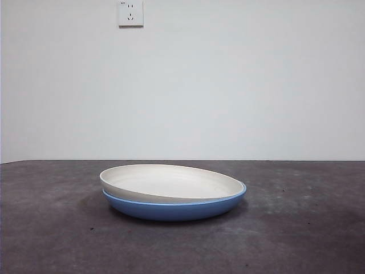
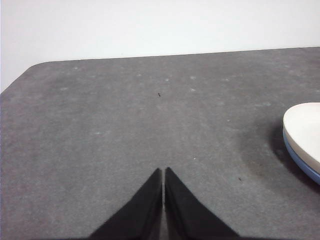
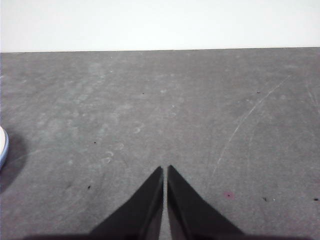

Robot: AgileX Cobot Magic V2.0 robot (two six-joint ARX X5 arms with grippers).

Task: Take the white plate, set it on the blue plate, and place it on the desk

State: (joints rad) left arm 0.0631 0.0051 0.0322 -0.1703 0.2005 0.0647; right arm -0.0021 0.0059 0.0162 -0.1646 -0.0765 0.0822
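Left gripper (image 2: 163, 172): jaws pressed together with only a hairline slit between them, holding nothing; it hangs over bare desk, well apart from the plates.
Right gripper (image 3: 164, 171): jaws likewise closed tip to tip, empty; it hangs over bare desk, well apart from the plates.
Arms in the front view: neither one shows.
White plate (image 1: 171, 181): lies inside the blue plate, not seated level; its left edge rides up above the blue rim, while its right edge sinks down to the rim. The left wrist view catches a part of its cream edge (image 2: 305, 130).
Blue plate (image 1: 171, 210): sits flat on the desk near the middle, under the white plate; its thin lighter rim shows along the front. A sliver of it appears at the edge of the right wrist view (image 3: 2, 147).
Desk (image 1: 296, 240): dark grey, mottled, with pale specks and a long faint scratch in the right wrist view.
Wall (image 1: 228, 85): plain white, beyond the far edge of the desk.
Wall socket (image 1: 130, 13): white, high on the wall, left of centre.
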